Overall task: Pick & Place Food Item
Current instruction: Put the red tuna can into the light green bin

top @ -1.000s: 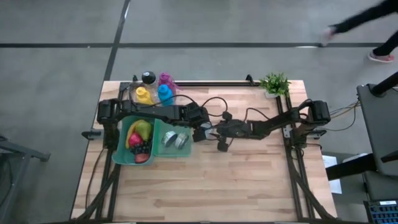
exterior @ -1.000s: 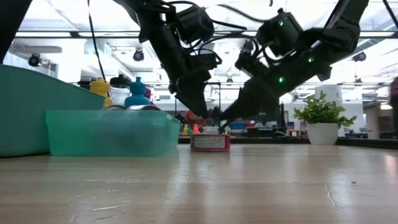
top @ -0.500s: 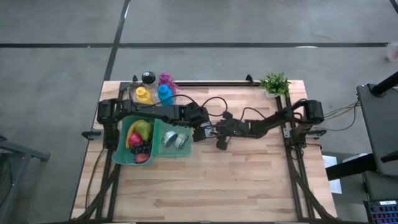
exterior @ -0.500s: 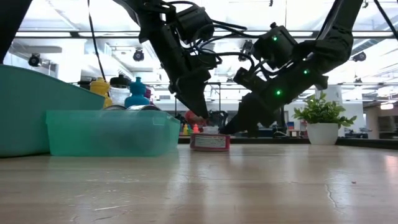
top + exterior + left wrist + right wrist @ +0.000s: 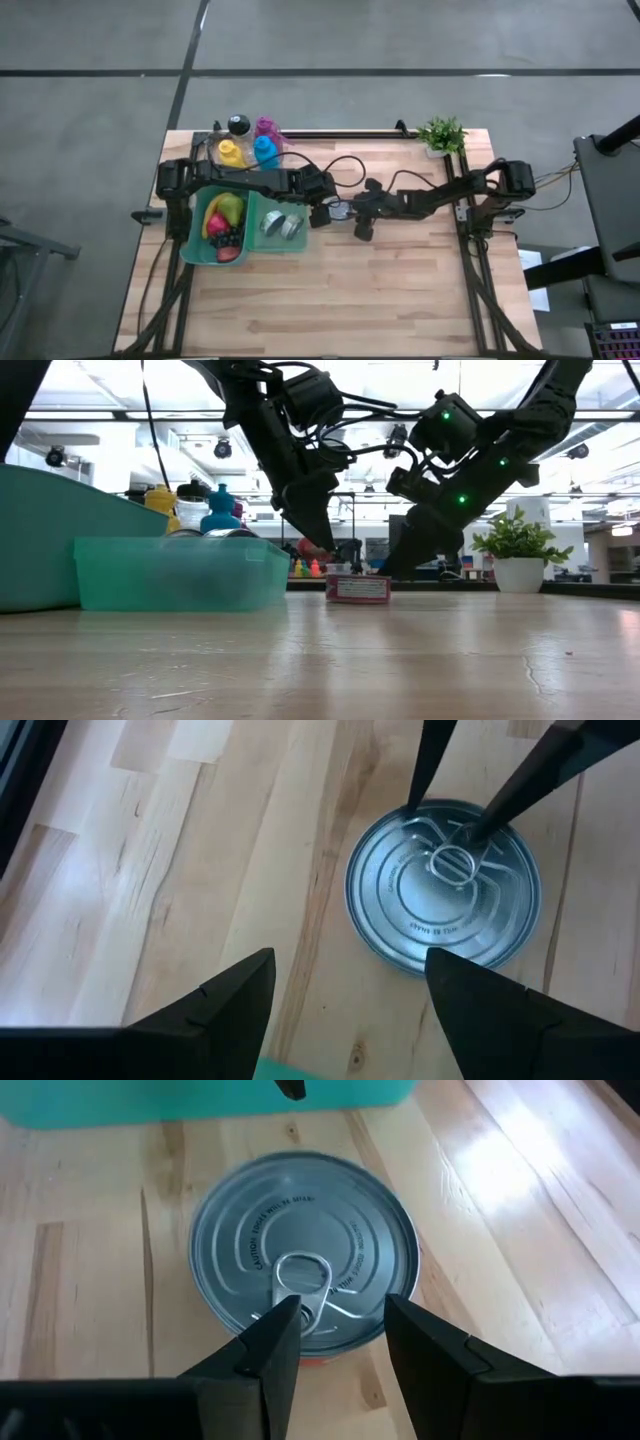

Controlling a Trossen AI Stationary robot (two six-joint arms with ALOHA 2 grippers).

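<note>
A flat tin can (image 5: 341, 212) with a pink label (image 5: 358, 588) and a pull-tab lid (image 5: 300, 1245) stands upright on the wooden table, just right of the small teal bin. My left gripper (image 5: 350, 1010) is open above the table beside the can, on its left, and touches nothing (image 5: 322, 208). My right gripper (image 5: 342, 1320) is open, narrower than the can, and slants down onto the lid from the table's right (image 5: 358, 212). My right gripper has both fingertips (image 5: 415, 795) down on the can's lid, slanting in from above and from the table's right. One tip is at the lid's rim (image 5: 408, 812) and the other by the pull tab (image 5: 470, 835). The can stands upright on the table.
A teal basket (image 5: 196, 235) holds fruit. The small teal bin (image 5: 303, 238) beside it holds two tins. Coloured bottles (image 5: 247, 148) stand at the far left and a potted plant (image 5: 442, 133) at the far right. The near half of the table (image 5: 340, 300) is bare wood.
My right gripper has drawn back toward the table's right with its fingertips on the lid. The can has slid upright along the table with it, a short way right and away from my left gripper.
</note>
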